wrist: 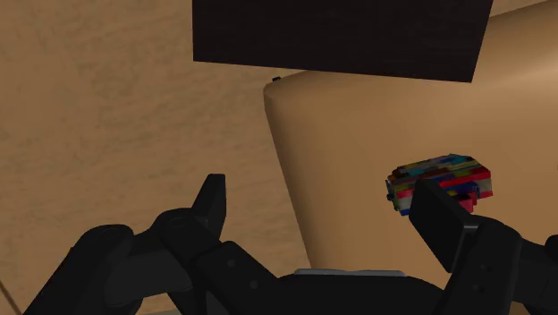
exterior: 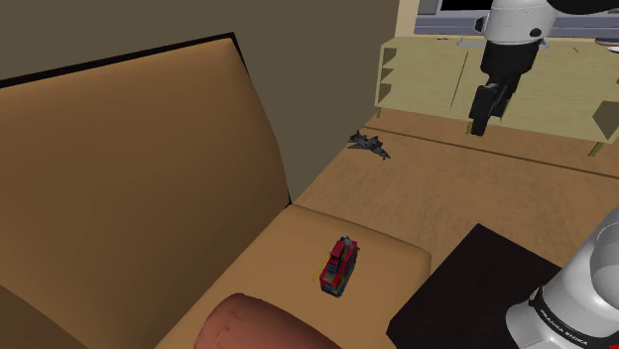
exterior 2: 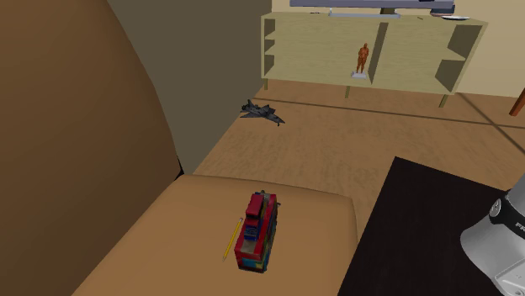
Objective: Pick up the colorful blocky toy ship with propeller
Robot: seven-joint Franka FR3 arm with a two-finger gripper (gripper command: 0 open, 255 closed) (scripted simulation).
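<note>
While gripper (exterior: pixel 483 109) hangs high at shoulder view's upper right, fingers spread, empty, toy ship (exterior: pixel 338 266) lies low centre on cushion (exterior: pixel 387 256); off-centre descent: ship likely nudged, missed.

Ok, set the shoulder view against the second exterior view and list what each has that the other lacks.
Shoulder view's extras: the black end effector and a reddish-brown rounded cushion. Second exterior view's extras: a small orange figurine in the pale open shelf unit and a thin yellow stick beside the red-and-blue blocky toy ship. Shared: that toy ship on the tan sofa seat, the shelf unit, and a dark grey toy jet.
</note>
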